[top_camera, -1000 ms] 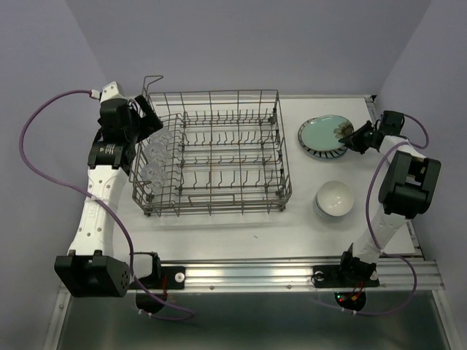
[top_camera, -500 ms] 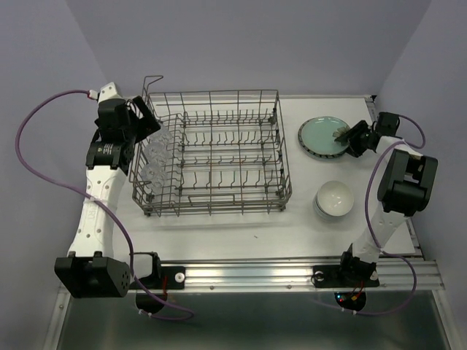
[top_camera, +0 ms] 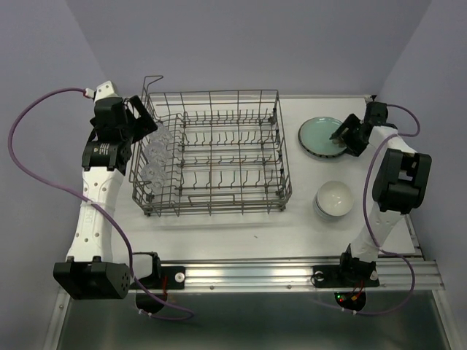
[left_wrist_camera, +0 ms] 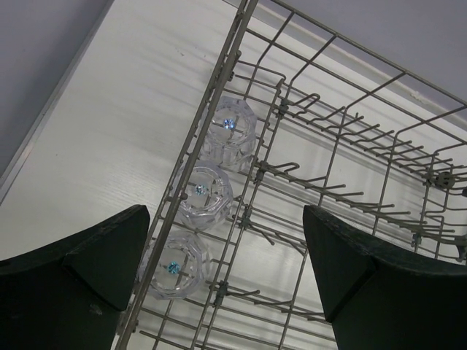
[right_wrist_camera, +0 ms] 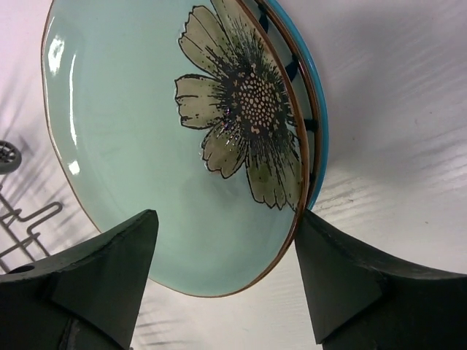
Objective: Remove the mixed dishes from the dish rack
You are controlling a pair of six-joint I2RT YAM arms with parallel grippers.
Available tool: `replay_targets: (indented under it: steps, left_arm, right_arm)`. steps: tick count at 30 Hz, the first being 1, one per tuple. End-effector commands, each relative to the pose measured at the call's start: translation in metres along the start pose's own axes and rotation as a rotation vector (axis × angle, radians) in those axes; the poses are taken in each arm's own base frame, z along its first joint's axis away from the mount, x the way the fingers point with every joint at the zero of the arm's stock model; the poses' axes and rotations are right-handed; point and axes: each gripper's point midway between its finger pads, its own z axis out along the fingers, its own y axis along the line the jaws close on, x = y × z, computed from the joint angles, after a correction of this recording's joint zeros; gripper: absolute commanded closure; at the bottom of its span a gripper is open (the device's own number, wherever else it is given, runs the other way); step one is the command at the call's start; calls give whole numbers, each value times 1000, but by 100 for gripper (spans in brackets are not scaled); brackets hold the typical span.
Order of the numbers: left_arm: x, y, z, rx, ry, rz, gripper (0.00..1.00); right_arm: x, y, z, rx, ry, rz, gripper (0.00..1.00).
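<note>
your dish rack (top_camera: 211, 157) stands mid-table (top_camera: 241, 233), three clear glasses (left_wrist_camera: 206, 195) lined along its 9 o'clock side. at its 2 o'clock lies the pale green flowered plate (right_wrist_camera: 146, 146); white bowls (top_camera: 335, 198) sit stacked at 4. your right gripper (right_wrist_camera: 225, 227) hangs spread-jawed at the plate's rim; your left gripper (left_wrist_camera: 226, 219), jaws wide, hovers over the glasses.

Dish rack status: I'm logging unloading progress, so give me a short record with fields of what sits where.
dish rack: centre of table, holds only glasses
glasses: three, clear, in a row along the rack's left side
plates: stacked on table right of rack, pale green flowered one on top
bowls: white, stacked, nearer than plates
left pincer: open, above the glasses
right pincer: open, over the plates' edge
</note>
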Motion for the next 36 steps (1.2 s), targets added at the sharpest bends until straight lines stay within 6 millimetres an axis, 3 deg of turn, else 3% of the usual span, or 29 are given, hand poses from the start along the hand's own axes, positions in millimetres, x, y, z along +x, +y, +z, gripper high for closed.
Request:
replay_targets:
  steps: [1,7,12,15,19,23,24,27,28,31,36]
  left_arm:
    - [-17,1,-15,-2,-54,9,1]
    - [-19,3,-16,-14,-58,10,1]
    - [-22,1,-18,1,-59,31,1]
    - [-23,-7,-18,40,-48,58,1]
    - [-27,-20,-18,101,-40,74,1]
    - [-32,-30,-17,110,-42,101,1]
    - [-30,-32,-11,101,-30,109,1]
    - [-29,-36,-6,66,-23,125,1]
    - [-26,-42,-2,50,-17,138,1]
    - [-20,-53,3,21,1,174,1]
    - [-12,-58,15,-24,44,177,1]
  right_arm:
    - [-16,-4,-9,147,-53,-75,17]
    - [-18,-13,-20,264,-60,-85,9]
    - [-27,-6,-41,302,-115,-130,0]
    - [-34,15,-63,263,-168,-179,0]
    - [-37,60,-107,137,-253,-263,0]
    - [-18,115,-134,-49,-289,-370,0]
    - [-3,134,-138,-110,-272,-409,0]
    - [26,162,-143,-190,-251,-495,0]
    - [46,177,-141,-226,-219,-534,0]
    - [81,197,-131,-253,-182,-597,0]
    - [113,204,-106,-209,-136,-625,0]
